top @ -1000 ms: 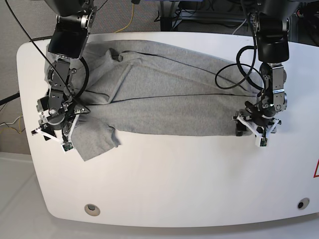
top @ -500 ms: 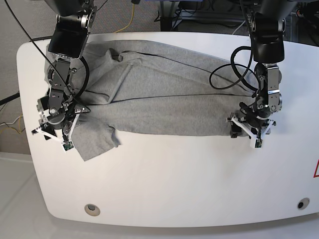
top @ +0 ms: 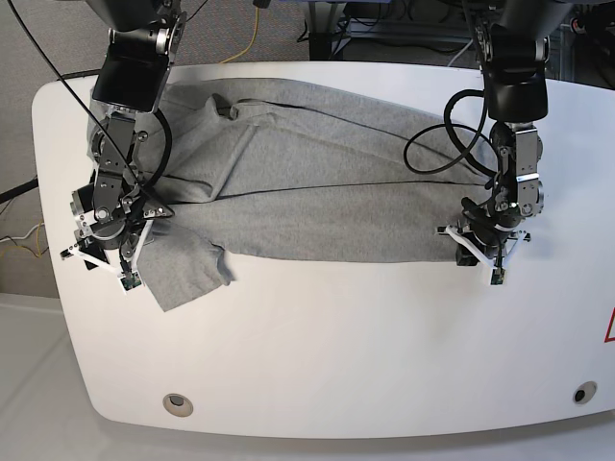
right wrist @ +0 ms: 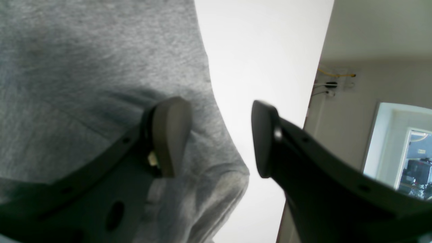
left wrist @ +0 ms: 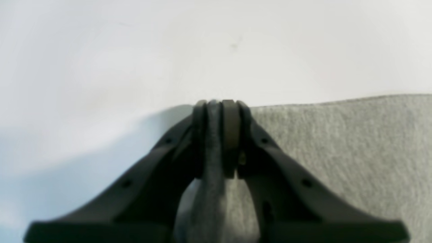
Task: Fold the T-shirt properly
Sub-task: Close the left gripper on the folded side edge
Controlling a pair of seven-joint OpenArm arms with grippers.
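Heather-grey cotton T-shirt (top: 307,182) lies folded lengthwise across the white table (top: 327,355); left hand (left wrist: 219,111) pinches its edge, right hand (right wrist: 219,135) gapes.

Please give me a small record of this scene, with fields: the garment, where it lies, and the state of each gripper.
garment: grey T-shirt, spread flat, partly folded lengthwise
surface: white table
left gripper: jaws closed on a pinch of the T-shirt's edge
right gripper: jaws apart, one finger over the cloth near a sleeve, nothing pinched
lettering: none visible on the side facing up
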